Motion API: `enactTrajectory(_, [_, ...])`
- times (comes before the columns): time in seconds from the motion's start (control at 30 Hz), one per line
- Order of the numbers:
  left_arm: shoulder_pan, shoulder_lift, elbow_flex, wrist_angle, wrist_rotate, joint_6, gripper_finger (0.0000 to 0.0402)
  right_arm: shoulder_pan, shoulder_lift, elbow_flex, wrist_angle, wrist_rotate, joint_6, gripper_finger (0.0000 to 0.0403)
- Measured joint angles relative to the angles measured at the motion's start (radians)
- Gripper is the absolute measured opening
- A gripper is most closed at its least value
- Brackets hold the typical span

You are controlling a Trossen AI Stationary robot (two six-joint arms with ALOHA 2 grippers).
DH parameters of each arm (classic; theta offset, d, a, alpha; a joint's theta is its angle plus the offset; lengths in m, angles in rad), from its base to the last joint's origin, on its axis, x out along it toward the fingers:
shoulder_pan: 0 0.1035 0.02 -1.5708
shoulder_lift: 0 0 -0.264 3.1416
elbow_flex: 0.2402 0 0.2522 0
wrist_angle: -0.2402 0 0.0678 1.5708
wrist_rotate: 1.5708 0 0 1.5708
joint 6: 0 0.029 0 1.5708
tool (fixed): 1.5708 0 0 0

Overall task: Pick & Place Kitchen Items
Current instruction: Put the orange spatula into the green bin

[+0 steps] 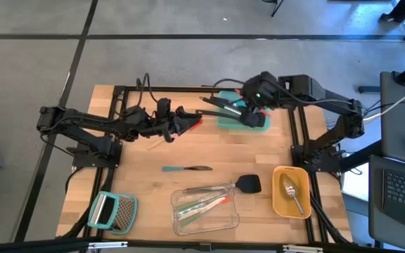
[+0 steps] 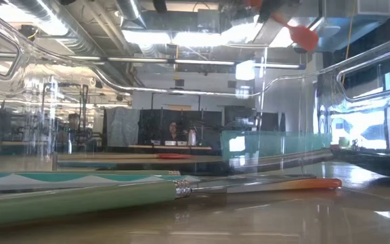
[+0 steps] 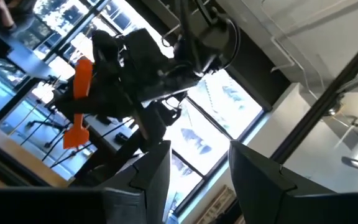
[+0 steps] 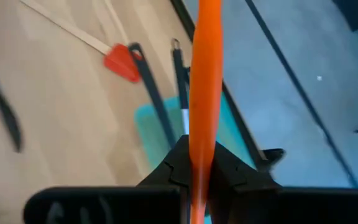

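Orange tool [image 4: 205, 74] in right claw [image 4: 197, 171]

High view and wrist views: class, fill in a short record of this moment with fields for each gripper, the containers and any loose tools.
right gripper: shut on orange tool, above the teal container
left gripper: open, empty, raised at the table's back left
clear container: several slim tools inside
yellow container: holds silver spoon
loose on table: red spatula, teal-handled knife, black slotted spatula, grater
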Motion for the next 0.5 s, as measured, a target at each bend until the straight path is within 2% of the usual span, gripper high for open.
enactTrajectory(0.13, [0.0, 0.0, 0.0, -0.009, -0.022, -0.002, 0.0155, -0.081, 0.0, -0.023, 0.006, -0.005, -0.118, 0.0019])
enactTrajectory(0.27, [0.006, 0.0, 0.0, -0.016, -0.066, -0.002, 0.0155, -0.162, 0.0, -0.069, 0.053, -0.061, -0.219, 0.0019])
enactTrajectory(0.5, [0.034, 0.0, 0.0, -0.035, -0.146, -0.028, 0.0155, -0.289, 0.001, -0.218, 0.274, -0.155, -0.379, 0.0019])
